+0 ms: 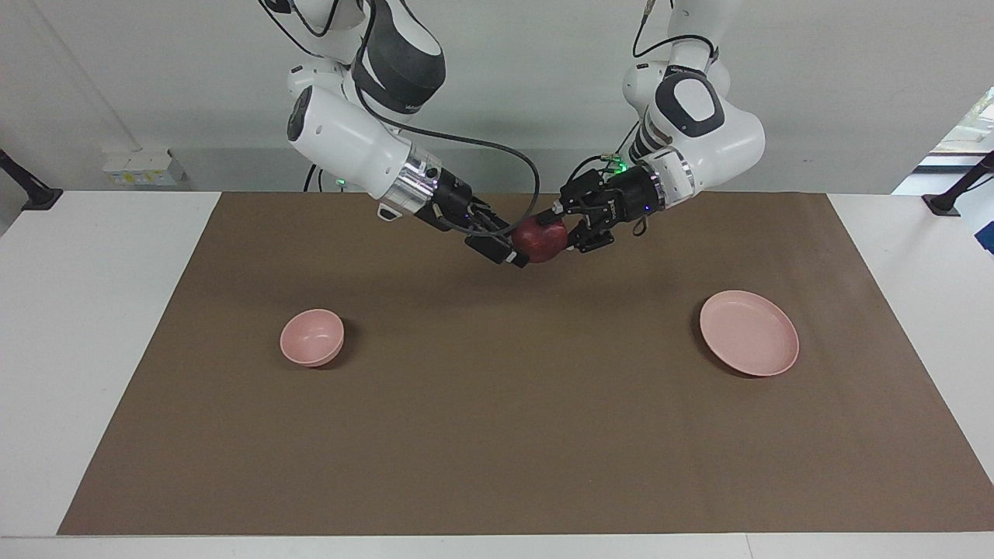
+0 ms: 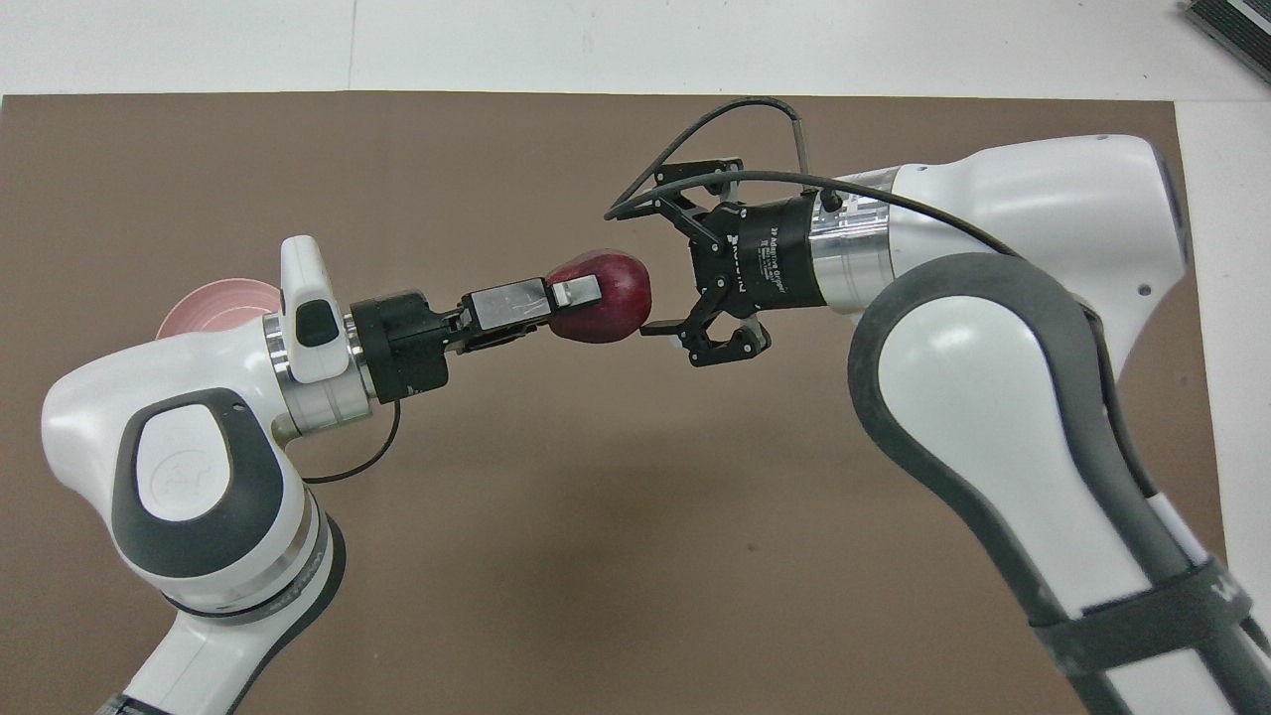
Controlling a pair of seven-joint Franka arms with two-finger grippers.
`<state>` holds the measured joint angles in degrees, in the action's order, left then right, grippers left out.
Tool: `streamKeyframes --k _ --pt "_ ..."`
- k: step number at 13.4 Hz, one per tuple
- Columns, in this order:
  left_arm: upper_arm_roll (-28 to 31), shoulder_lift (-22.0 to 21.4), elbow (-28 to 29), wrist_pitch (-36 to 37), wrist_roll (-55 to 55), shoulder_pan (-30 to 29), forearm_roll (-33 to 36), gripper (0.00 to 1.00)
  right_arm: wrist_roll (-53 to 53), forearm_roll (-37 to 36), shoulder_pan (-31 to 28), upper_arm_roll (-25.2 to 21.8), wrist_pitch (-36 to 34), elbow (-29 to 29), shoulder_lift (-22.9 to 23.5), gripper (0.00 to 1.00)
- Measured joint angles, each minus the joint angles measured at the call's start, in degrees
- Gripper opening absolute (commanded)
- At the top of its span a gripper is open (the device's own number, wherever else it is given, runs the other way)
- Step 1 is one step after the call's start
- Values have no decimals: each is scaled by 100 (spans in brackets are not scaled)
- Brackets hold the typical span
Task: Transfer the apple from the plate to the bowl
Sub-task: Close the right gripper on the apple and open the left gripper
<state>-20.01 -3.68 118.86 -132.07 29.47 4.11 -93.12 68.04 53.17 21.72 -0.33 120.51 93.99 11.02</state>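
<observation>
The dark red apple [image 1: 541, 240] [image 2: 608, 298] hangs in the air over the middle of the brown mat, with my left gripper [image 1: 560, 230] [image 2: 574, 291] shut on it. My right gripper [image 1: 514, 245] [image 2: 641, 268] is open and faces it. Its two fingertips [image 2: 656, 328] stand on either side of the apple's free end; whether they touch it I cannot tell. The flat pink plate [image 1: 749, 332] lies bare toward the left arm's end, and in the overhead view only its edge [image 2: 211, 301] shows past the left arm. The small pink bowl [image 1: 312, 336] stands toward the right arm's end, hidden under the right arm in the overhead view.
A brown mat [image 1: 497, 435] covers most of the white table [image 1: 93, 326]. Both arms meet over the part of the mat near the robots. A black cable [image 2: 735, 104] loops off the right wrist.
</observation>
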Motion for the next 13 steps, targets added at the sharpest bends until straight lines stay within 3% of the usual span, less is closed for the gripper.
streamKeyframes --k 7,8,10,11,13 --pt "-21 -3 1 -6 0 1 -2 0 42 0 208 0 4 6 16 100" --pt "-27 -5 2 -16 0 1 -3 0 42 0 227 1 4 11 17 85" --pt "-38 -6 3 -32 0 1 -5 0 42 0 232 -7 4 26 18 6" --pt "-39 -5 11 -70 0 1 -5 0 43 0 228 -10 1 31 18 0" --pt "-45 -5 15 -83 0 1 -5 5 43 0 225 -10 -3 36 18 0"
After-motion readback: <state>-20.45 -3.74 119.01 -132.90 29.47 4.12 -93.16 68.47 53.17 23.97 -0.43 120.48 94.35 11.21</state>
